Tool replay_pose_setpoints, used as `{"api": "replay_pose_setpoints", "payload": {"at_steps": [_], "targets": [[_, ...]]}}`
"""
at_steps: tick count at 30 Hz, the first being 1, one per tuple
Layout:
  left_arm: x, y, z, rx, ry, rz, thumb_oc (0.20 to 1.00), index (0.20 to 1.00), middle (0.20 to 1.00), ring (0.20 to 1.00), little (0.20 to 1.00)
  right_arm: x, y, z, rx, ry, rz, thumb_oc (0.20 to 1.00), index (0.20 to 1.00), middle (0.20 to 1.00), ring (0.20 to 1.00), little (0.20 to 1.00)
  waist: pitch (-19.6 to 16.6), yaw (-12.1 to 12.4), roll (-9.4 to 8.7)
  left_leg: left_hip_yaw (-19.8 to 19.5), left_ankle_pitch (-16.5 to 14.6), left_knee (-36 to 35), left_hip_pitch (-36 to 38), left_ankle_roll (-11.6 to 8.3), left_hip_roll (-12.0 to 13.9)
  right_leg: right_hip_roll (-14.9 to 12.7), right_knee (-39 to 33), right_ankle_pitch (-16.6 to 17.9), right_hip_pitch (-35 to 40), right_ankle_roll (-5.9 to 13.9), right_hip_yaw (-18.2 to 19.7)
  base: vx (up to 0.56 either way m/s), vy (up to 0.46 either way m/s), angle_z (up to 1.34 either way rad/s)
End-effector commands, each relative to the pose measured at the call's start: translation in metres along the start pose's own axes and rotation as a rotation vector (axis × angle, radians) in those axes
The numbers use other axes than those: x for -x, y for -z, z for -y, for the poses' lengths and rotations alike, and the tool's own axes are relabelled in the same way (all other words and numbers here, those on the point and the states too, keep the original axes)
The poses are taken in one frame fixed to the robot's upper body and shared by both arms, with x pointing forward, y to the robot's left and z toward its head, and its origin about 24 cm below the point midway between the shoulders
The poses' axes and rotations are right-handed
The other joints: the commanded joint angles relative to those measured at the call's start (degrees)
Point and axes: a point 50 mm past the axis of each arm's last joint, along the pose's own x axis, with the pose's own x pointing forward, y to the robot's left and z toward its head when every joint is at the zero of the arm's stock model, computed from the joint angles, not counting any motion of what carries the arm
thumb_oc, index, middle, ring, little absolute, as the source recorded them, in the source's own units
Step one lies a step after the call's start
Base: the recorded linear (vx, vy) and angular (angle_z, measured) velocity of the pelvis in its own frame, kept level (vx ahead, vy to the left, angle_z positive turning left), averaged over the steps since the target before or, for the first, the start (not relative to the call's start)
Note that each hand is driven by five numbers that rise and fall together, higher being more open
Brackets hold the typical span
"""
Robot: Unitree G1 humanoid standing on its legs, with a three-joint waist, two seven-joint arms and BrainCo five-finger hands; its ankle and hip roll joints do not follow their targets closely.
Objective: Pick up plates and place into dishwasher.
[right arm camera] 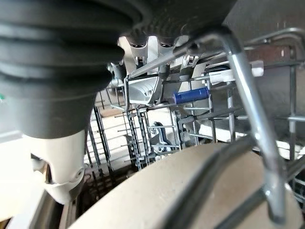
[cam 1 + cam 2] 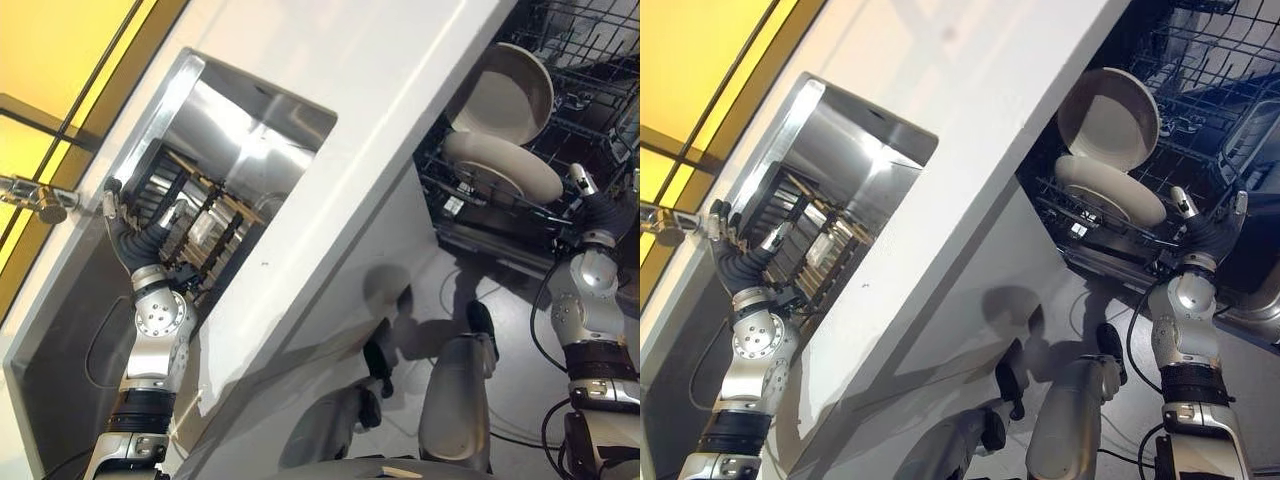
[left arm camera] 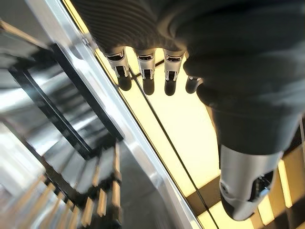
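- Left hand (image 2: 112,200) in the left eye view reaches over the sink's drying rack (image 2: 195,235); right hand (image 2: 590,195) sits beside two plates (image 2: 505,165) in the dishwasher rack (image 2: 590,60).
- Right eye view: the same; one plate (image 2: 1108,117) leans upright, one lies lower.
- Left wrist view: fingers (image 3: 145,71) straight, holding nothing.
- Right wrist view: fingers near the rack wires above a plate rim (image 1: 157,195); I cannot tell their grip.
- Plates look stiff, smooth, breakable; best held by the rim.
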Motion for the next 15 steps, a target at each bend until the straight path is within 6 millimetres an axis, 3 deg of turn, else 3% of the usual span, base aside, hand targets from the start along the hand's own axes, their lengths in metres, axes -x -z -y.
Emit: {"api": "replay_pose_setpoints", "payload": {"at_steps": [1,8,15], "targets": [[-0.01,-0.035,-0.004,0.023,-0.011,0.161,1.0,1.0,1.0,1.0,1.0,-0.004,-0.045,-0.086,-0.05,-0.35,0.166,1.0,1.0,1.0,1.0,1.0,1.9,5.5,-0.47,-3.4,-5.5,10.8,-4.1,-3.75,1.0,-6.1,-9.2,5.8,6.0,0.06,1.2,0.08,0.044,0.18],[-0.009,-0.031,-0.006,0.001,-0.005,0.146,1.0,1.0,1.0,1.0,1.0,-0.003,-0.054,-0.104,-0.061,-0.43,0.181,1.0,1.0,1.0,1.0,1.0,1.0,7.9,-1.42,-4.6,-6.1,12.1,-4.7,-3.53,0.4,-7.3,-9.4,6.6,7.0,0.03,-0.3,0.06,0.031,0.15],[-0.012,-0.031,-0.011,-0.02,-0.014,0.14,1.0,1.0,1.0,1.0,1.0,-0.006,-0.056,-0.104,-0.096,-0.443,0.182,1.0,1.0,1.0,1.0,1.0,0.8,9.4,-1.95,-5.3,-6.4,13.3,-5.5,-3.44,0.1,-7.9,-8.7,6.8,7.4,-0.13,-1.3,0.03,0.017,0.15]]}}
